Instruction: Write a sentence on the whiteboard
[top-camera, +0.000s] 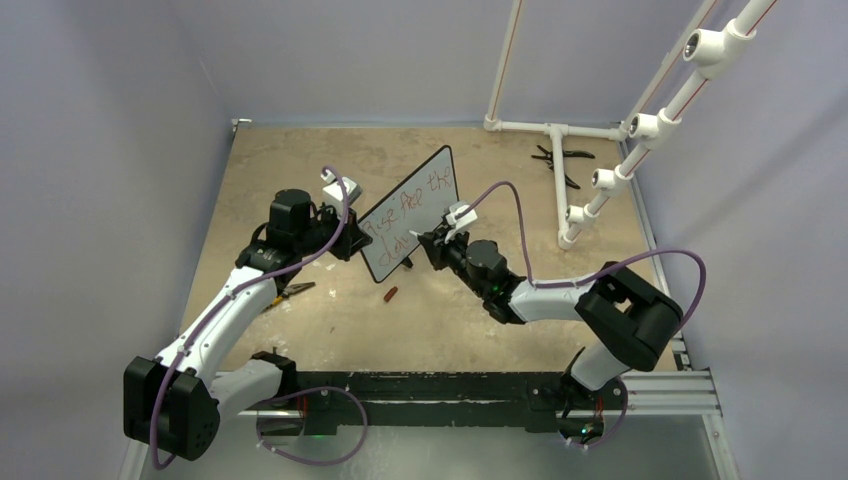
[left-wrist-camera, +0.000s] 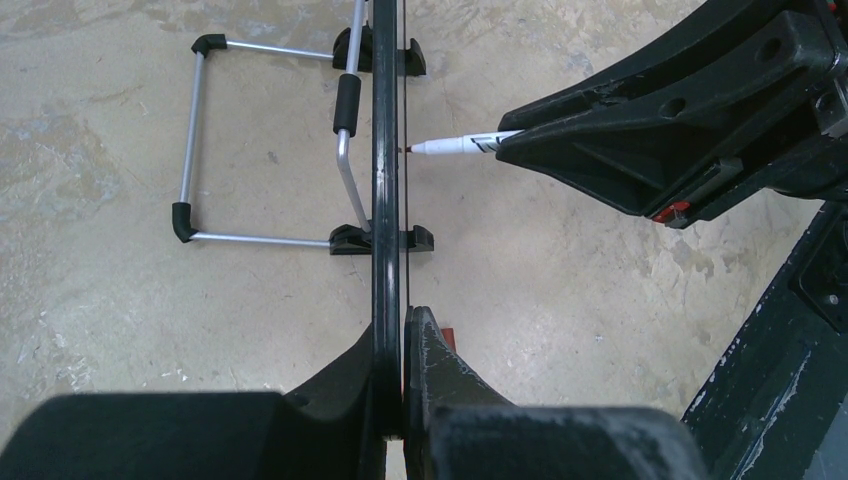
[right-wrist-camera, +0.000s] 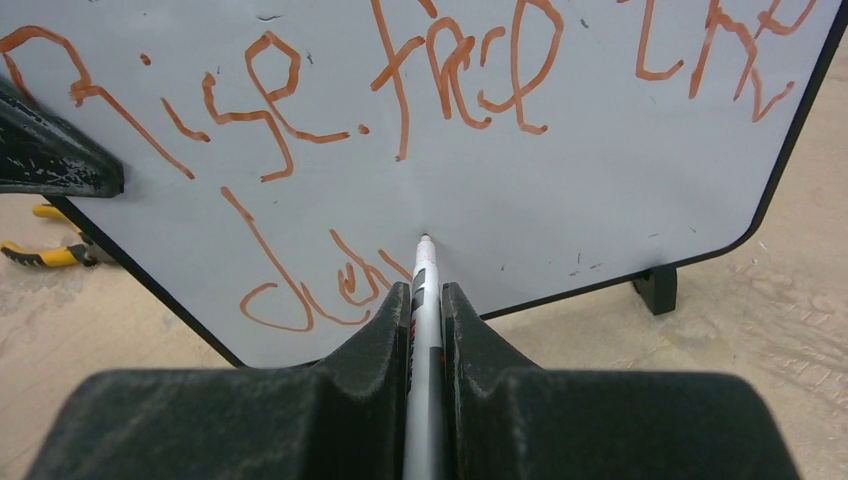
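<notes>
Firmly, the left gripper (left-wrist-camera: 390, 335) is pressed together on the whiteboard's (right-wrist-camera: 600, 180) edge. The right gripper (right-wrist-camera: 425, 300) pinches a marker (right-wrist-camera: 421, 268), whose tip touches the whiteboard at the end of the sentence's (right-wrist-camera: 395, 80) second line. In the top view the whiteboard stands upright at frame centre, its long axis running lower left to upper right and its written face turned lower right.

The tan, mottled table (top-camera: 330, 330) carries the whiteboard (top-camera: 432, 195), which stands near its middle on black feet with a wire stand (left-wrist-camera: 200, 140) behind. A small red cap (top-camera: 390, 294) lies just in front, yellow-handled pliers (top-camera: 292, 291) to the left. Black pliers (top-camera: 562, 160) lie far right, beside a white pipe frame (top-camera: 520, 127).
</notes>
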